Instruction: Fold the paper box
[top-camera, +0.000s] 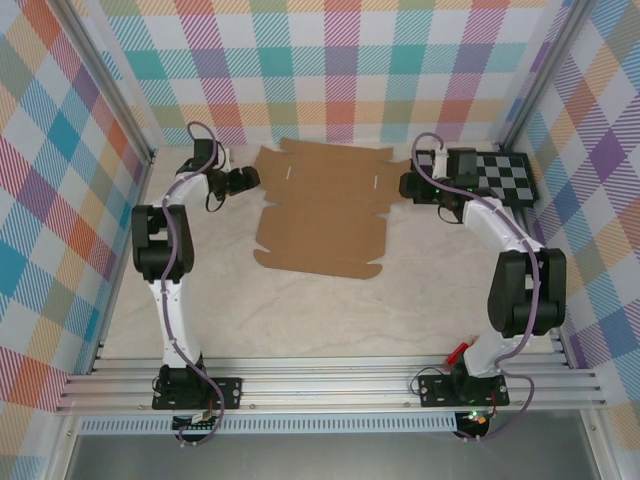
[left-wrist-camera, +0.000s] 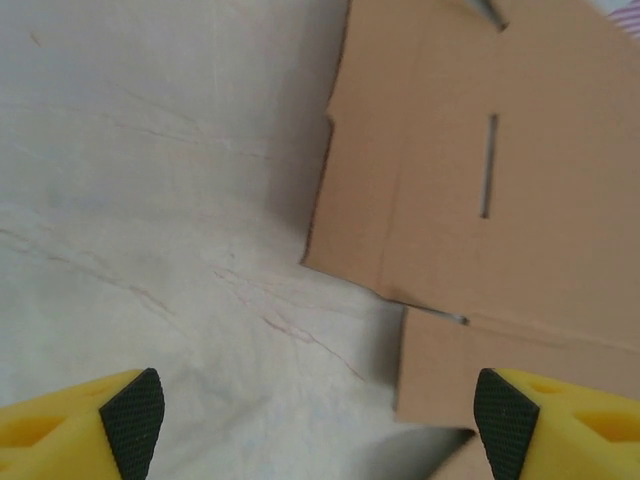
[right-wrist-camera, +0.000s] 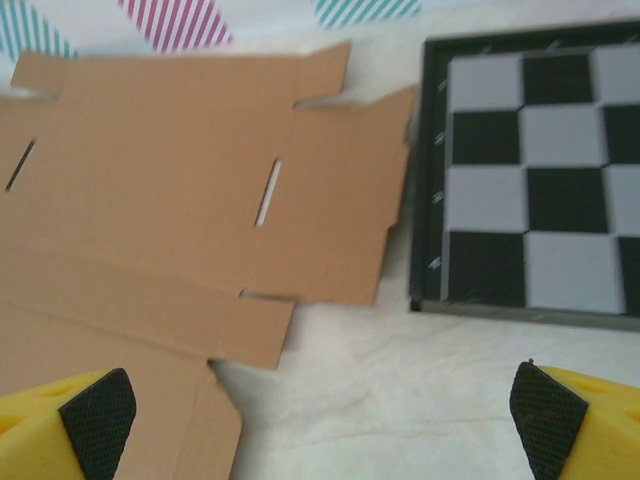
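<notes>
Two robot arms flank a flat sheet of brown cardboard on a pale marbled table (top-camera: 400, 300) ringed by plaid walls (top-camera: 340, 60). The left gripper (top-camera: 243, 180) has its jaws spread wide and holds nothing. Seen from its own wrist camera, the left gripper (left-wrist-camera: 320, 420) has black textured pads (left-wrist-camera: 130, 425) on yellow fingers, one over bare tabletop and the other at the near edge of the cardboard; whether that pad touches the sheet cannot be told. The right gripper (top-camera: 410, 185) is likewise spread to its full width and empty. Its wrist camera shows its fingertips low at either corner of the frame, with the tabletop between them. The paper box (top-camera: 325, 205), unfolded and lying flat with its flaps splayed out, sits toward the far side of the table between the two grippers. Its left edge is just beside the left gripper, and its right side flap is just beside the right gripper. A checkerboard panel (top-camera: 505, 175) lies flat at the far right, close to the cardboard's right flap but apart from it. There is one cardboard sheet with two narrow slits (top-camera: 287, 174) cut in it, one checkerboard panel, and two arms, each with one two-finger gripper.
</notes>
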